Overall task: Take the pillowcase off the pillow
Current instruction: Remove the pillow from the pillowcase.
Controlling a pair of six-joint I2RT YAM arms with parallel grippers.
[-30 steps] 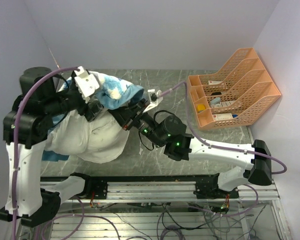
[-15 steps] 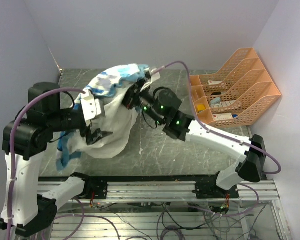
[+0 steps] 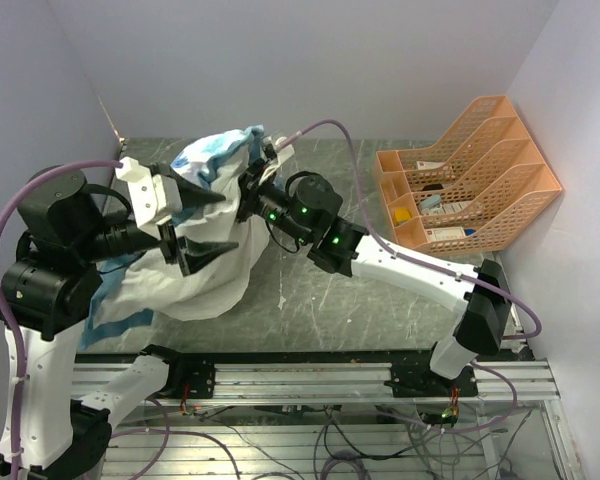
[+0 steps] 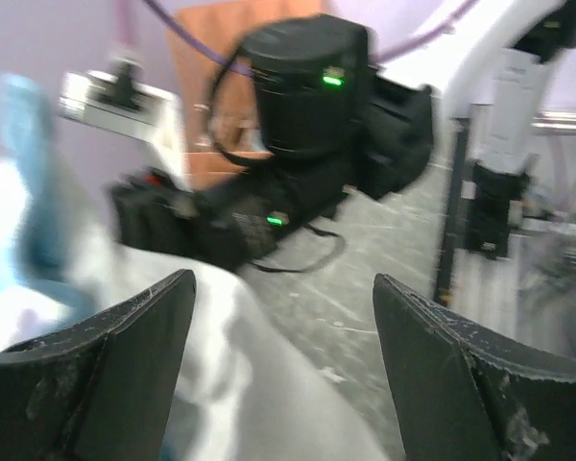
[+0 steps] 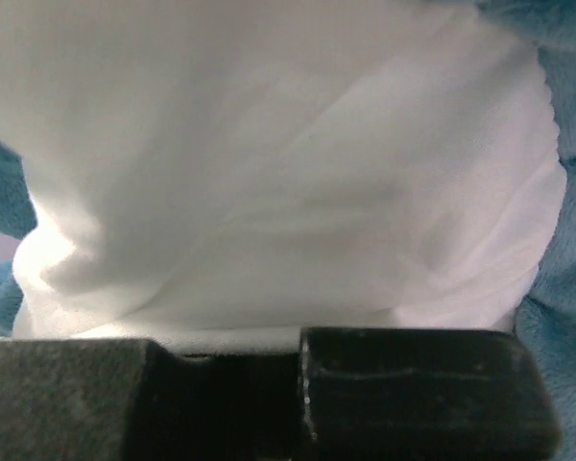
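The pillowcase (image 3: 216, 152) hangs as a bunched sheet, with blue print at its top and blue trim (image 3: 108, 326) at the lower left. My right gripper (image 3: 252, 186) is shut on it and holds its top up near the back. In the right wrist view the closed fingers (image 5: 422, 394) pinch white cloth (image 5: 288, 192) edged with teal. The white bulk (image 3: 205, 285) below rests on the table. I cannot tell where the pillow ends and the case's white inner side begins. My left gripper (image 3: 230, 220) is open, its fingers either side of white cloth (image 4: 250, 384), gripping nothing.
An orange file organiser (image 3: 465, 175) with small items stands at the back right. The grey stone tabletop (image 3: 320, 290) runs to the walls at the back and left. The arms' metal rail (image 3: 310, 375) lies along the near edge.
My right gripper has carried the pillowcase's top slightly toward the back. My left arm has moved a little toward the front, its open fingers now pointing right over the white cloth.
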